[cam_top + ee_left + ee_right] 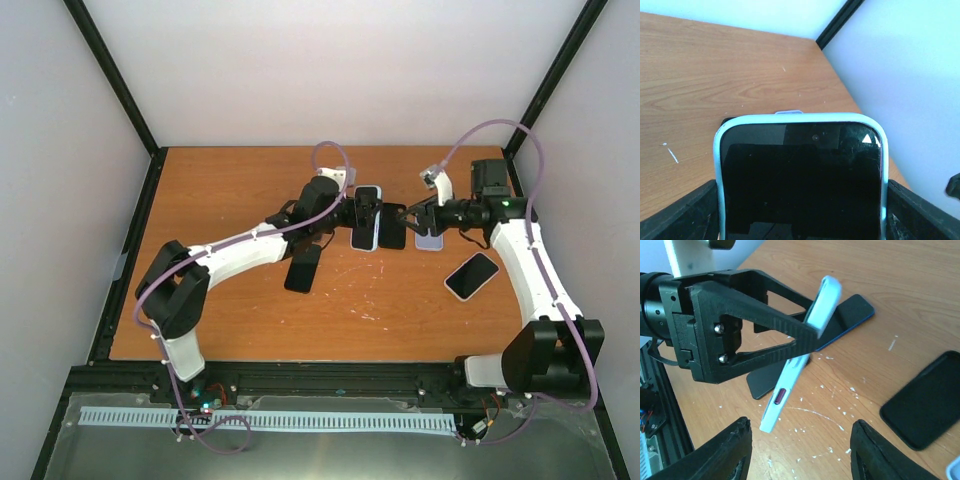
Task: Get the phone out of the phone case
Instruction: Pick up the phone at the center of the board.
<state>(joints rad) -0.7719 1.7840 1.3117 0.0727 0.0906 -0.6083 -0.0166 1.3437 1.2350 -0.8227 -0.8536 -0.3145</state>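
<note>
Now the cased phone (790, 375) sits tilted, clamped in the left gripper (363, 212).

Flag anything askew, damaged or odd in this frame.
Only wear: white scuff marks fleck the table near its middle. The cased phone is tilted, but the left claw is gripping it, which suits the task.

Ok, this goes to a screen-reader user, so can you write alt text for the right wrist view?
The left gripper clamps the phone in its pale blue case, tilted over the wooden table. The right gripper is open in the foreground, just below it. A blue-edged dark phone lies flat behind, a black slab at right.
</note>
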